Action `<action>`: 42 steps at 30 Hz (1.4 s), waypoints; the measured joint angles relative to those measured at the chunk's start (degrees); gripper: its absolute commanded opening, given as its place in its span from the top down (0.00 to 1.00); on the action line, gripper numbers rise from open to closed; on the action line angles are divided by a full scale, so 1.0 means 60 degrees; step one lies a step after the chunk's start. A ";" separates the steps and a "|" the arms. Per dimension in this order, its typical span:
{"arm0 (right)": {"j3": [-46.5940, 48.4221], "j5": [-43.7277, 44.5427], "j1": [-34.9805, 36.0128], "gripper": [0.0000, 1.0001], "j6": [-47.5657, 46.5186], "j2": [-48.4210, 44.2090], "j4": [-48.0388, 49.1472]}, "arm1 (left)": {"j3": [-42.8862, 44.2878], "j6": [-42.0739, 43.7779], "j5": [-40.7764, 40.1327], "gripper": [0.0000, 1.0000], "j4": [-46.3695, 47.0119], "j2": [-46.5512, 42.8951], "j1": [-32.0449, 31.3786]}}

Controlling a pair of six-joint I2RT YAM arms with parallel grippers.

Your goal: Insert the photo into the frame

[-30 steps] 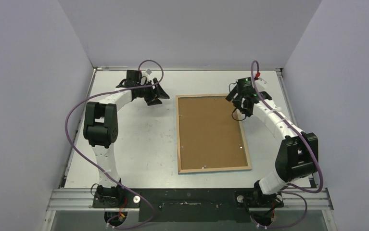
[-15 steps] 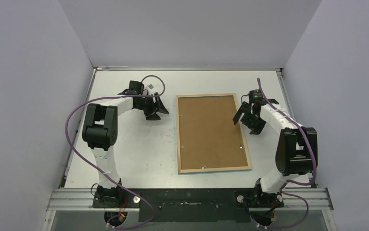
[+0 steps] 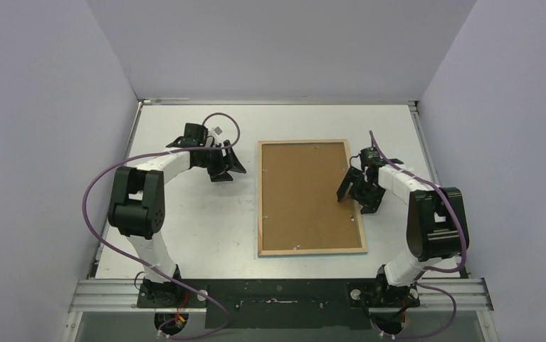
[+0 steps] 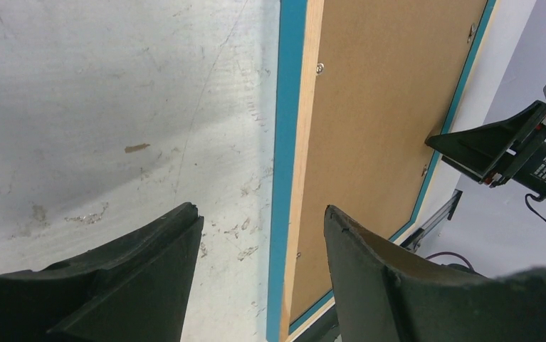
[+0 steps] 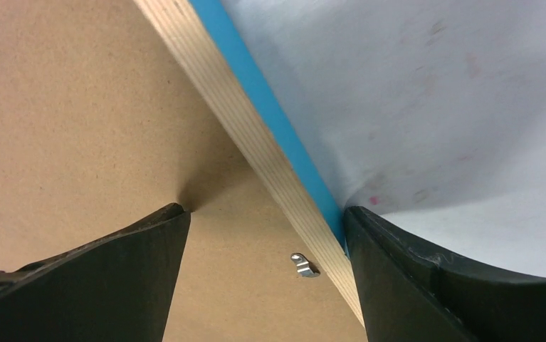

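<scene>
Mia: What is the biggest thing?

Sam: The white table. It has marks and scuffs on it.

Mia: Where is the frame?

Sam: It lies flat in the middle of the table, face down. Its blue front is against the table. Its wood edge points up.

Mia: What is the brown part?

Sam: That is the board. It sits inside the frame and fills the back.

Mia: Where are the arms?

Sam: The left arm bends round the left side of the frame. The right arm bends round the right side.

Mia: What is the left gripper doing?

Sam: It is near the top of the frame's left edge, apart from it. Its fingers are spread and hold nothing.

Mia: And the right gripper?

Sam: It is at the frame's right edge, about halfway down. Its fingers are spread wide. One finger is over the board and one is over the table, with the wood edge between them. They do not pinch it. I cannot tell if a finger touches the board.

Mia: Anything tiny?

Sam: A little metal clip on the board, just beside the wood edge.
</scene>
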 measured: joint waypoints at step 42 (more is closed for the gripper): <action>0.0973 0.0492 0.4095 0.41 -0.1410 0.0499 -0.1246 | -0.0025 0.0841 0.0892 0.50 0.0004 -0.0302 -0.1785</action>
